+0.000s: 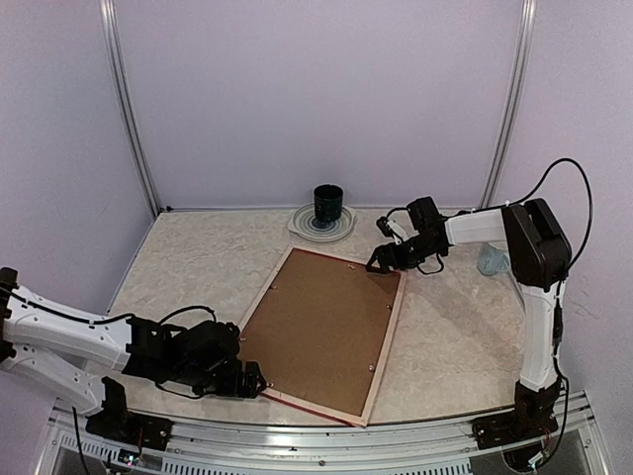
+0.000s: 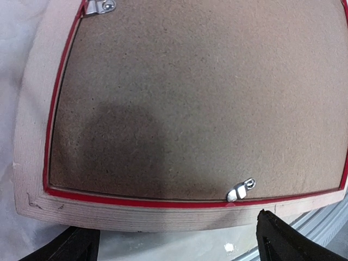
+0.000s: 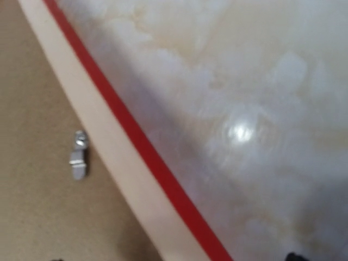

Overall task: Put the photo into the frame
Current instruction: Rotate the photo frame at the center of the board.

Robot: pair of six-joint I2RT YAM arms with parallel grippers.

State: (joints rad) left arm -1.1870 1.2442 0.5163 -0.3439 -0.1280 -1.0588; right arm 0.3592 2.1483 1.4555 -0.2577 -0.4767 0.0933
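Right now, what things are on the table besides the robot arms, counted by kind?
Red frame, face down: 1
Dark cup: 1
Pale plate: 1
Pale blue item, partly hidden: 1
Total: 4

Plain pale lilac walls (image 1: 316, 89) filling the upper half, two slanted aluminium posts (image 1: 129, 109) at upper left and upper right, cream marbled tabletop (image 1: 455, 327) across the middle, ribbed metal rail (image 1: 326, 450) along the bottom edge, soft even light
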